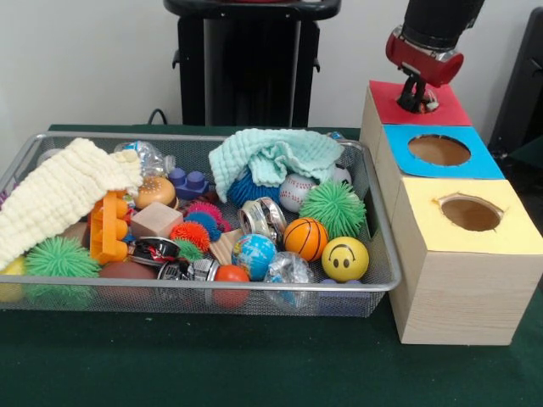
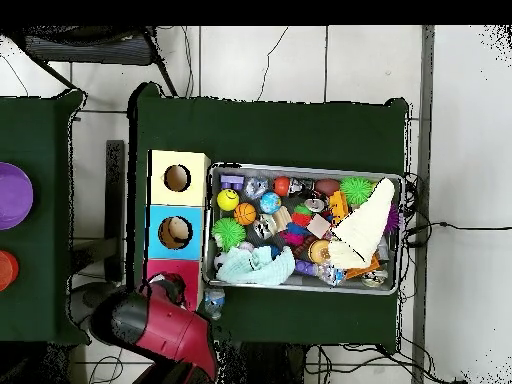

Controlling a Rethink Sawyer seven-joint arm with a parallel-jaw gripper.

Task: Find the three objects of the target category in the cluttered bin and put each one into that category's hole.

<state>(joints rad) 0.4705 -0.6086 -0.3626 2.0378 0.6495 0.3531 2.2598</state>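
The silver wire-mesh bin (image 1: 212,284) lies on the green table, full of toys; it also shows in the overhead view (image 2: 300,167). Inside are a small basketball (image 1: 305,238), a yellow smiley ball (image 1: 344,259), a globe ball (image 1: 254,254), a baseball (image 1: 296,192), a green spiky ball (image 1: 333,209), a mint cloth (image 1: 271,155) and a pale yellow cloth (image 1: 59,195). My gripper (image 1: 417,97) hangs right over the red-topped box (image 1: 450,106) and hides its hole. In the overhead view the arm's end (image 2: 165,295) covers part of that box (image 2: 158,270).
A blue-topped box with its hole (image 1: 439,150) and a yellow-topped box with its hole (image 1: 471,214) stand in a row with the red one, right of the bin. The black pedestal (image 1: 250,64) stands behind. A purple object (image 2: 12,196) sits on a side table.
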